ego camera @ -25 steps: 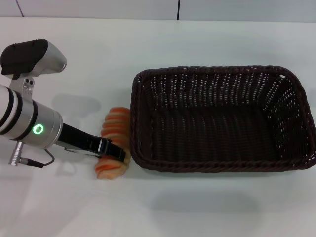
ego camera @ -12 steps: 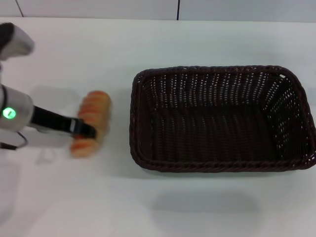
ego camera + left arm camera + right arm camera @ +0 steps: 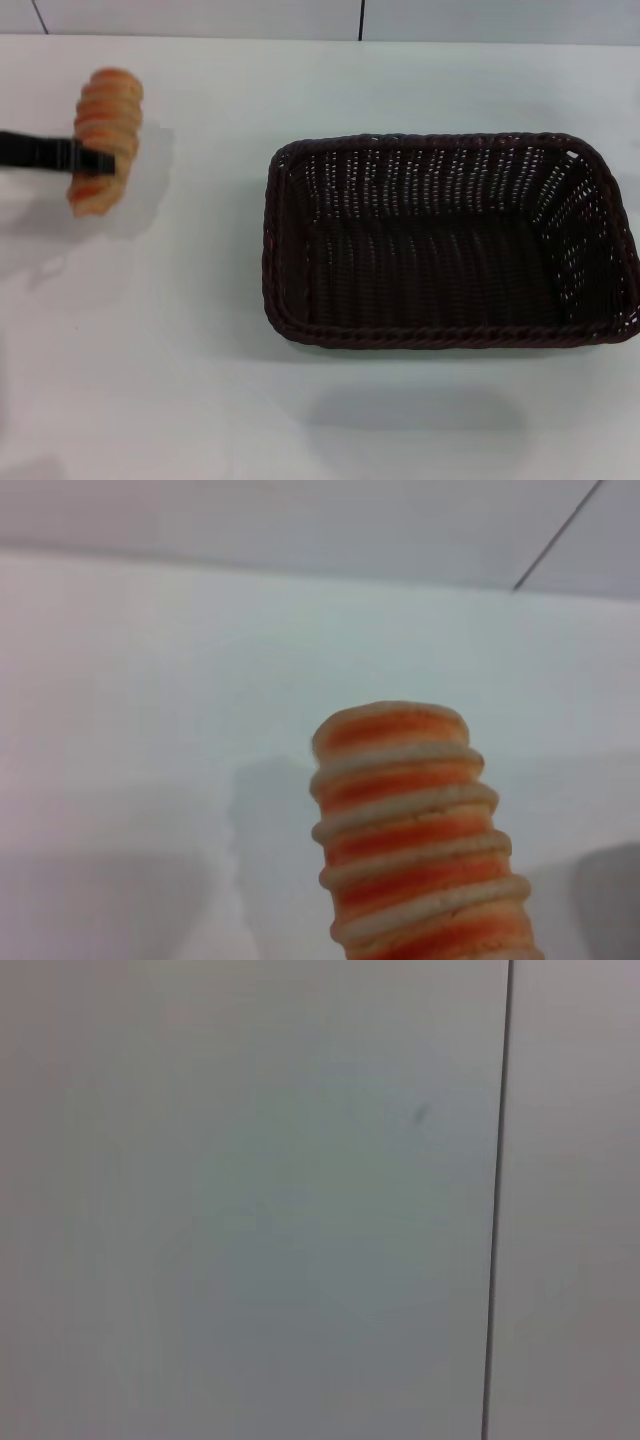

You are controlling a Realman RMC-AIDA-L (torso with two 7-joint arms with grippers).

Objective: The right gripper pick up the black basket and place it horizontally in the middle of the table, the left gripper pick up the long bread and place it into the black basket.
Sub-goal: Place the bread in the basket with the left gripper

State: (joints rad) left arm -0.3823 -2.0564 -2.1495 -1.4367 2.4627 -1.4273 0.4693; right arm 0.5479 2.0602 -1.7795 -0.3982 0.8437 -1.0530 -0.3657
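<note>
A plain pale grey-white surface [image 3: 250, 1200] fills the right wrist view, crossed by one thin dark seam [image 3: 497, 1200] running nearly straight from edge to edge, with a small faint mark [image 3: 420, 1114] nearby.

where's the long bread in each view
Head view: long bread at far left, held by the left tool, apart from the black basket.
Left wrist view: bread at bottom centre.
Right wrist view: not in it.
Shared landmark: the white table.

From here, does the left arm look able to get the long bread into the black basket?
Probably yes. The left gripper holds the long bread above the table, left of the black basket, whose open top is unobstructed.
</note>
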